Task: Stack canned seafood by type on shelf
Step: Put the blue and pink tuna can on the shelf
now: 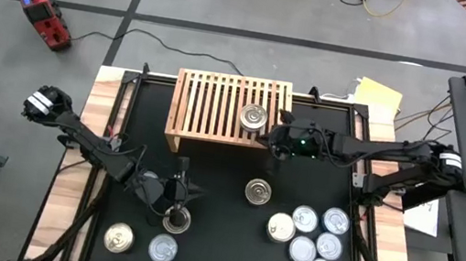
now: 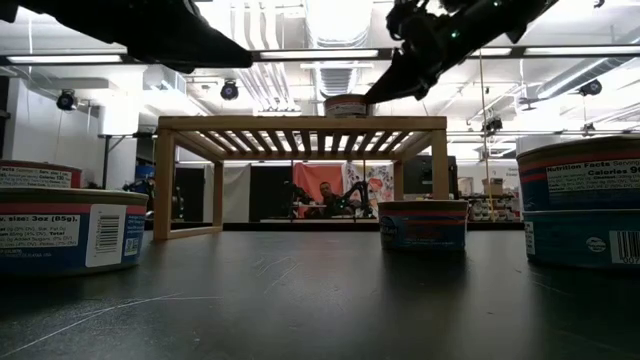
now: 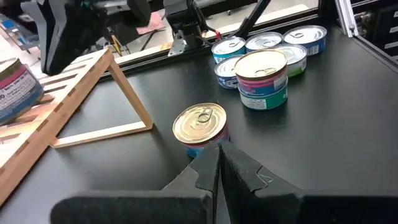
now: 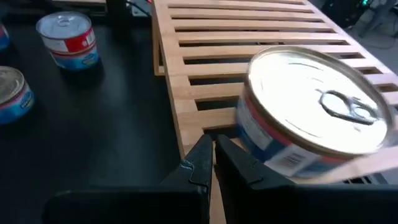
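I see one tin [image 1: 253,117] on the shelf [image 1: 219,101] near its right end; my right gripper [image 1: 275,143] hovers beside it, jaws clenched empty. Left gripper [image 1: 177,207], jaws clenched, is above a counter tin [image 1: 177,222].

light falls from long ceiling strip lamps [image 2: 300,55], seen bright and slightly blown out above the wooden shelf [image 2: 300,125] in the low view. against them the arms above the shelf show only as dark silhouettes. the black table mat [image 1: 225,185] is evenly lit and soft shadows lie under the shelf. glare whitens the lid of the can on the shelf [image 4: 314,102], which looks blurred in the right wrist view. near cans beside the shelf are in focus in the low view.
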Robot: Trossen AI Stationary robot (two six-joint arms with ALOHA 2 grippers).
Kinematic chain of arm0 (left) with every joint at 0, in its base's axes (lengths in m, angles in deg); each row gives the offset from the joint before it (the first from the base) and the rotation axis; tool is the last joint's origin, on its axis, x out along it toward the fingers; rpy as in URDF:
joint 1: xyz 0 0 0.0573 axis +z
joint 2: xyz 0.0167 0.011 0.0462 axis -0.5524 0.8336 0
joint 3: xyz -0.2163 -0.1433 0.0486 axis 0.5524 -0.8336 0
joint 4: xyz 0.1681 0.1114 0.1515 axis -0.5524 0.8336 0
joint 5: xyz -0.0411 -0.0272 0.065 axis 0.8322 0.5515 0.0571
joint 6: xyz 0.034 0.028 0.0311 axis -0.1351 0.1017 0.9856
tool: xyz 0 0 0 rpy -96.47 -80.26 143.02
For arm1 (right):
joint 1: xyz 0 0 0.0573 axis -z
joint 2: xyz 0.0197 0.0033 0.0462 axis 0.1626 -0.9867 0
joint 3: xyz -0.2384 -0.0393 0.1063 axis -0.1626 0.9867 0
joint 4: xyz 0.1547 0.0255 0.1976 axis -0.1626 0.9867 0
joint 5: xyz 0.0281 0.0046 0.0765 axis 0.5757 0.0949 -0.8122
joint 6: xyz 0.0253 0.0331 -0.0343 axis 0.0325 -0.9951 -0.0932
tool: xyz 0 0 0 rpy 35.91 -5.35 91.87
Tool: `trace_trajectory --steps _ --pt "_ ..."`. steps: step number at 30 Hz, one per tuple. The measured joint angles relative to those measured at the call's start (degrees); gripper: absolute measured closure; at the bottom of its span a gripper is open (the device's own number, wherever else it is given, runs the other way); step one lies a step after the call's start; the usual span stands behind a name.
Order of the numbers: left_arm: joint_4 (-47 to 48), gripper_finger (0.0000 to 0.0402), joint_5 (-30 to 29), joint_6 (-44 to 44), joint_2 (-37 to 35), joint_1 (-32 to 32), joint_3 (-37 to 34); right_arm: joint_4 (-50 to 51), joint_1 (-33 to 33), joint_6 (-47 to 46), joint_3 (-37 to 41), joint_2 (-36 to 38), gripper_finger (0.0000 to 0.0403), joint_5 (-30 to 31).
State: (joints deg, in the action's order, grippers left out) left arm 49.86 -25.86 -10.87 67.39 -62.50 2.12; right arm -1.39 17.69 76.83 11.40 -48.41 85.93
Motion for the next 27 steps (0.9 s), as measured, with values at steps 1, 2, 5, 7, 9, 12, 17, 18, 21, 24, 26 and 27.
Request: trace_trajectory --steps 1,2,5,7,9,12,17,18,21,24,26,27 --pt "-0.1 0.0401 0.0 0.0 0.0 0.0 0.0 -1.5 0.0 0.0 0.0 -0.5 0.039 0.0" --pt "-0.1 0.0401 0.0 0.0 0.0 0.0 0.0 -2.8 0.0 0.0 0.0 -0.9 0.039 0.0" --pt "-0.2 0.0401 0.0 0.0 0.0 0.0 0.0 -5.8 0.2 0.1 0.0 -1.9 0.039 0.9" --pt "-0.3 0.0401 0.0 0.0 0.0 0.0 0.0 -6.1 0.6 0.0 0.0 -2.1 0.039 0.9" --pt "-0.3 0.0401 0.0 0.0 0.0 0.0 0.0 -6.2 0.9 -0.2 0.0 -2.1 0.039 1.1" --pt "-0.3 0.0401 0.0 0.0 0.0 0.0 0.0 -6.2 1.3 -0.7 0.0 -2.0 0.039 1.9" --pt "-0.3 0.0401 0.0 0.0 0.0 0.0 0.0 -6.2 2.2 -0.9 0.0 -2.0 0.039 2.9" --pt "-0.3 0.0401 0.0 0.0 0.0 0.0 0.0 -6.2 2.3 -0.9 0.0 -2.0 0.039 2.9" --pt "-0.2 0.0401 0.0 0.0 0.0 0.0 0.0 -6.2 2.9 -0.9 0.0 -2.0 0.039 2.9" --pt "-0.2 0.0401 0.0 0.1 0.0 0.0 0.0 -6.2 3.7 -0.9 0.0 -2.0 0.039 3.0" --pt "-0.2 0.0401 0.0 0.1 0.0 0.0 0.0 -6.2 4.2 -0.8 0.0 -2.0 0.039 3.0" --pt "-0.2 0.0401 0.0 0.1 0.0 0.0 0.0 -6.2 4.5 -0.7 0.0 -2.0 0.039 3.0"
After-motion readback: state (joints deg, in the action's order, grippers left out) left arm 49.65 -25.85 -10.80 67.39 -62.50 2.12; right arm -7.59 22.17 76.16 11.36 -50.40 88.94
